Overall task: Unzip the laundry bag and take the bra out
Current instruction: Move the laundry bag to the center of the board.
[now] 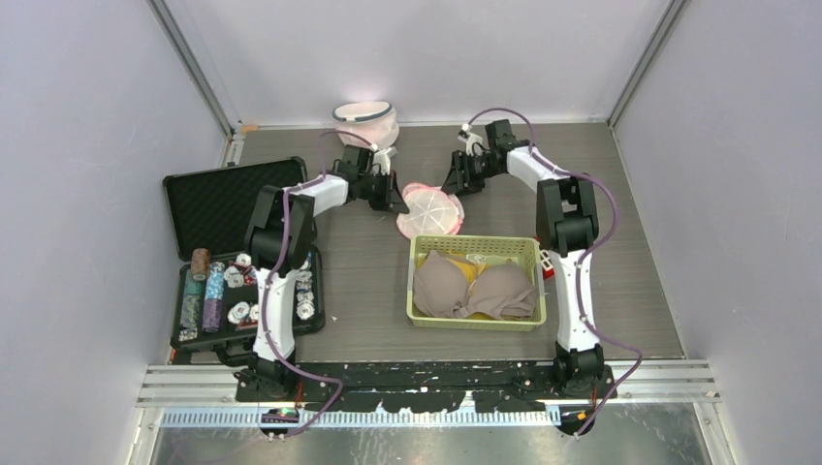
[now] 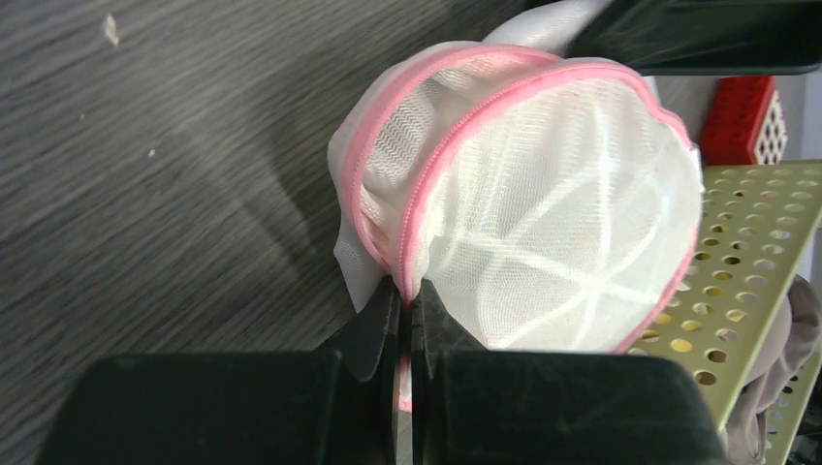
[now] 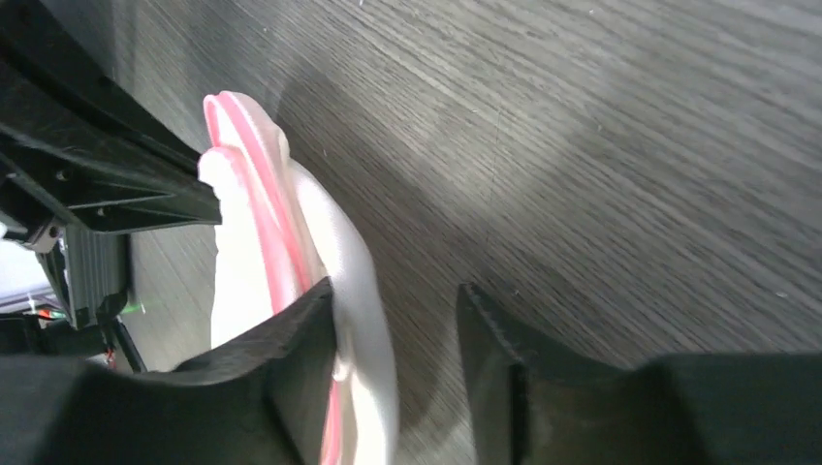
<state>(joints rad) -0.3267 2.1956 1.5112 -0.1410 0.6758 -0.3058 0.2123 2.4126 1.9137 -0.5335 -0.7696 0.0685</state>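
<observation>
Closest to us, our left gripper point(image 2: 407, 305) has its two black fingers pressed together, pinching the pink zipper seam of the laundry bag point(image 2: 553, 223). We see the bag as a round white mesh pouch with pink trim, standing on its edge just beside a pale green perforated basket point(image 2: 756, 252). The stretch of zipper in view looks closed, and we cannot tell what is inside the mesh.

Our right gripper point(image 3: 397, 310) is spread. One black finger rests against the white fabric at the bag's edge, and the other stands apart over bare table.

From overhead, the laundry bag point(image 1: 431, 208) sits near the middle of the table, between our two grippers. The left gripper point(image 1: 395, 199) is at its left edge and the right gripper point(image 1: 456, 182) is at its far right edge.

Just nearer to us than the bag, the basket point(image 1: 419, 281) holds beige bras point(image 1: 480, 291) lying over something yellow point(image 1: 465, 263). A small red block point(image 1: 549, 266) sits against the basket's right side. At the far edge of the table stands a second round white pouch point(image 1: 368, 121). On the left, an open black case point(image 1: 233, 199) holds rolled-up patterned cloth items point(image 1: 208, 286).

The table point(image 1: 630, 291) is dark grey with a wood grain. Pale lilac-grey walls point(image 1: 78, 194) close it in on three sides, with metal posts in the far corners. A slotted metal rail point(image 1: 669, 373) runs along the near edge.
</observation>
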